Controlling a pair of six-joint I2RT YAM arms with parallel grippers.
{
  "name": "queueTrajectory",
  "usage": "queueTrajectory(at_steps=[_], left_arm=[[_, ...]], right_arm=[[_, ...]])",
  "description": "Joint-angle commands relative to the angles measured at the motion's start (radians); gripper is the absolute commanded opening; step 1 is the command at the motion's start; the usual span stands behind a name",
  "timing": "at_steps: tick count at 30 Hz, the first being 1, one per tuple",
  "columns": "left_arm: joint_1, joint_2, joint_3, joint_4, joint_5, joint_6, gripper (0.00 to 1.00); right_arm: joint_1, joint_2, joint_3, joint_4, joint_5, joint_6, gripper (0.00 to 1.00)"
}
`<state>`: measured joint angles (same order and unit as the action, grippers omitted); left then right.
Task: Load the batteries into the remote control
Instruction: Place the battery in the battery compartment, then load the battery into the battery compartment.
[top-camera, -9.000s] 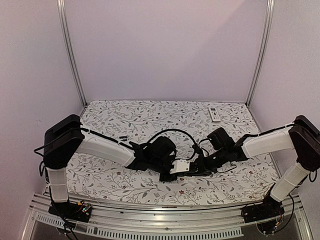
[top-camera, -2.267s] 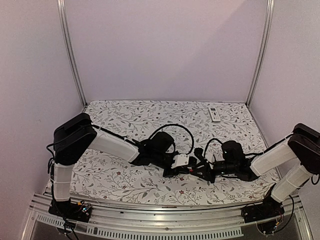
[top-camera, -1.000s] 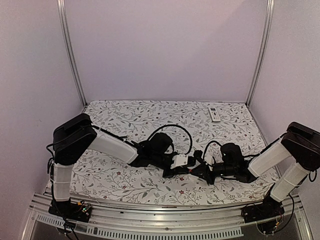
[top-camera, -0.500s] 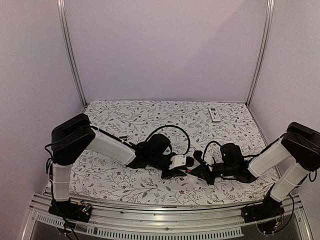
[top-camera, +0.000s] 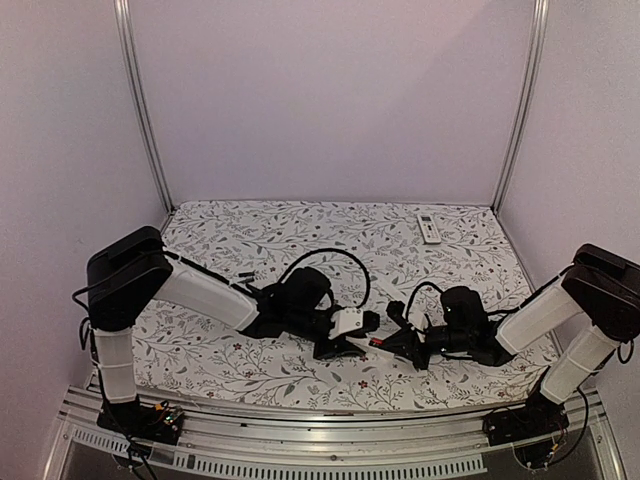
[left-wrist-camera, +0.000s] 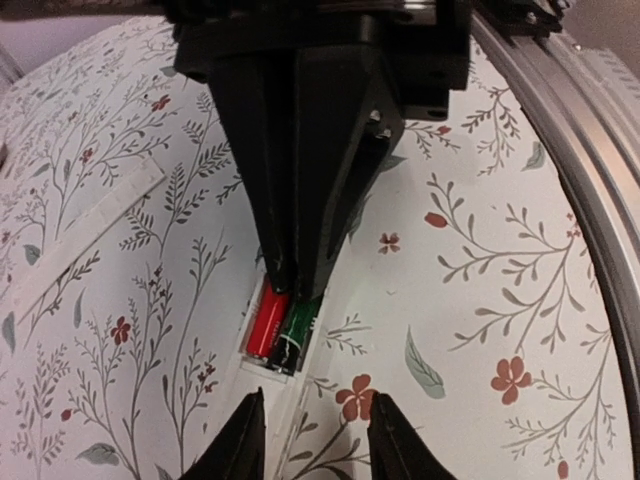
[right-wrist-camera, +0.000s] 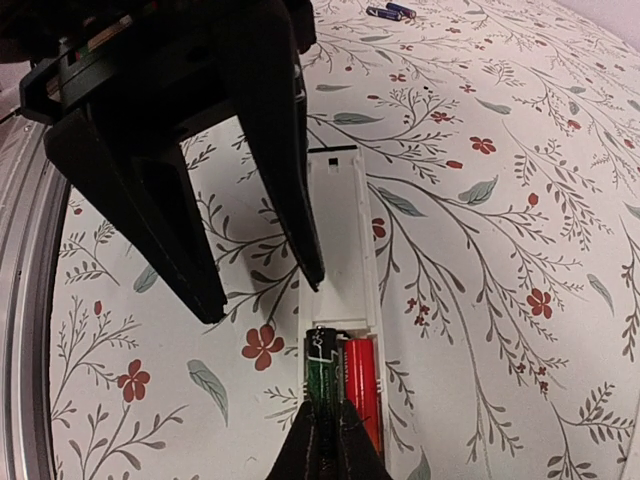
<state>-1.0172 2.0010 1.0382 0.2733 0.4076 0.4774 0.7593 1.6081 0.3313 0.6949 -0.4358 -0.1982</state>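
You have a tabletop (top-camera: 250, 225) under matt cloth printed with leaves and small flowers. The remote (right-wrist-camera: 340, 235) is smooth white plastic with a faint sheen. The batteries (right-wrist-camera: 358, 385) wear glossy wrappers, one red, one dark green, and they catch the light. The jaws look like matt black plastic. The rail (left-wrist-camera: 590, 130) at the tabletop's edge is bare ribbed metal.
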Motion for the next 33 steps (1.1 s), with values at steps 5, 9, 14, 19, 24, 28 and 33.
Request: queueTrajectory(at_steps=[5, 9, 14, 19, 24, 28, 33], left_arm=[[0.009, -0.012, -0.030, 0.050, 0.008, -0.093, 0.10], [0.008, -0.005, -0.032, 0.089, -0.021, -0.103, 0.04], [0.008, 0.044, 0.010, 0.061, -0.025, -0.093, 0.02], [0.007, 0.068, 0.027, 0.060, -0.005, -0.092, 0.02], [0.007, 0.088, 0.051, 0.051, -0.009, -0.092, 0.02], [0.008, 0.082, 0.039, 0.057, -0.020, -0.091, 0.02], [0.020, 0.037, 0.020, 0.071, -0.009, -0.120, 0.05]], right_arm=[[0.005, 0.032, -0.005, -0.062, 0.001, 0.009, 0.07], [0.006, 0.032, -0.006, -0.064, 0.001, 0.011, 0.07], [0.006, 0.030, -0.005, -0.067, 0.001, 0.011, 0.07], [0.005, 0.030, -0.004, -0.067, 0.002, 0.013, 0.07], [0.006, 0.028, -0.003, -0.071, 0.000, 0.011, 0.07], [0.006, 0.023, -0.001, -0.076, 0.002, 0.008, 0.07], [0.006, 0.021, 0.003, -0.084, 0.004, 0.006, 0.07]])
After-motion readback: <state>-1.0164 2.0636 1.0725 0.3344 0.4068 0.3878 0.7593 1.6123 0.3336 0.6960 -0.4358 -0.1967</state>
